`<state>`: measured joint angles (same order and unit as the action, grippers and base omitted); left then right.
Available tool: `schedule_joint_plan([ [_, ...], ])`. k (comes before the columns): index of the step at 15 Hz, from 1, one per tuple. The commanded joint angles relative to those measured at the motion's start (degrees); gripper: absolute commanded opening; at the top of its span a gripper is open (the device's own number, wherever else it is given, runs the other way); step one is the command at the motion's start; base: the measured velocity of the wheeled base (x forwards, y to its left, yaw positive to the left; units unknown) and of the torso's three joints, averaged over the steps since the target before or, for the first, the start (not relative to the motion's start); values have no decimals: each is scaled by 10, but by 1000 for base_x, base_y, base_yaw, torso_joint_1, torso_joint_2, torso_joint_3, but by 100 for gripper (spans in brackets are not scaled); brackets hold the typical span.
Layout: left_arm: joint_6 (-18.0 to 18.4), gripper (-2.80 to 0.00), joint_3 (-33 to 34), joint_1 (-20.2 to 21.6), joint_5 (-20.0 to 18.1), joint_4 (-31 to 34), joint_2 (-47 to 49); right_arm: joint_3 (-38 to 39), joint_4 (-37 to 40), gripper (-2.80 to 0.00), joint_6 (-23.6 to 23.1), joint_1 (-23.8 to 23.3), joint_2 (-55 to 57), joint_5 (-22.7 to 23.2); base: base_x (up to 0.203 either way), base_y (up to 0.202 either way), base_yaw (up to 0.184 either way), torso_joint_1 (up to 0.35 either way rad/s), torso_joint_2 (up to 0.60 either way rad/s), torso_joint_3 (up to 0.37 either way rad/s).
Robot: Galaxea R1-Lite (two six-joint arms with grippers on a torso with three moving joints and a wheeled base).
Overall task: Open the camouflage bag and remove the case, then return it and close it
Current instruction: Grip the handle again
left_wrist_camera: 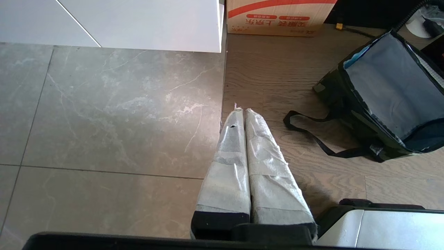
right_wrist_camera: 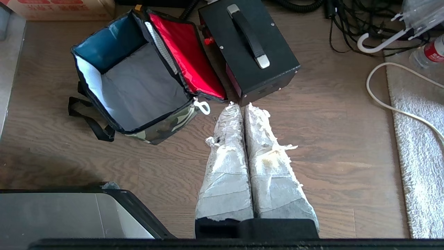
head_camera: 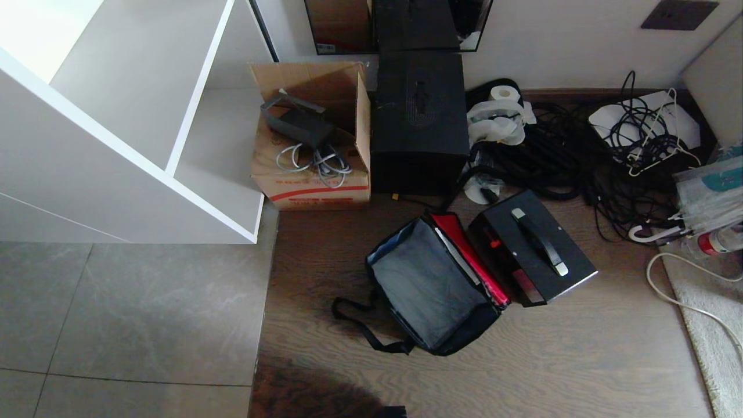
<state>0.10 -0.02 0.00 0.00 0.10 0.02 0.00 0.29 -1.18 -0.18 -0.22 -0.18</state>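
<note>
Camouflage bag (head_camera: pixel 432 284) sits open on the wood floor (head_camera: pixel 580 360), lid folded back toward the case so its bright red lining (head_camera: pixel 473 255) faces up; grey interior empty, camouflage fabric visible on the near end wall in the right wrist view, white zipper pull ring (right_wrist_camera: pixel 204 107) hanging at the near corner. Black webbing strap (head_camera: pixel 363 328) trails loose on the floor off the bag's left side. Case (head_camera: pixel 531 247) lies flat on the floor just beside the red lid, outside the bag, black strap handle (head_camera: pixel 540 241) with silver end brackets facing up, small red part on its side next to the lid. Neither gripper holds anything: right gripper (right_wrist_camera: pixel 240 106), tape-wrapped fingers pressed together, hangs above the floor just near the case's near corner and the bag's lid; left gripper (left_wrist_camera: pixel 241 110), fingers likewise pressed together, hangs over the seam between grey tile (left_wrist_camera: pixel 104 121) and wood, apart from the bag. Behind the bag: taller black box (head_camera: pixel 419 122), and left of it a brown cardboard carton (head_camera: pixel 313 139) holding grey cables, red stripe and red printed characters on its front, too small to read. White shelf unit (head_camera: pixel 116 116) left. Right: tangle of black cables (head_camera: pixel 580 157), toilet paper roll (head_camera: pixel 504 93), bottle with red label (head_camera: pixel 717 242), pale rug (head_camera: pixel 711 313) with a white cord across it.
</note>
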Motion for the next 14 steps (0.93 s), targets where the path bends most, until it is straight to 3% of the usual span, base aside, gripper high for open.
schedule_joint_plan([
  [1, 0, -280, -1, 0, 0, 0, 0, 1, 1, -280, 0, 0, 2, 0, 0, 0, 0, 0, 0, 0],
  [14, 0, -280, 0, 0, 0, 0, 0, 1, 1, -280, 0, 0, 2, 0, 0, 0, 0, 0, 0, 0],
])
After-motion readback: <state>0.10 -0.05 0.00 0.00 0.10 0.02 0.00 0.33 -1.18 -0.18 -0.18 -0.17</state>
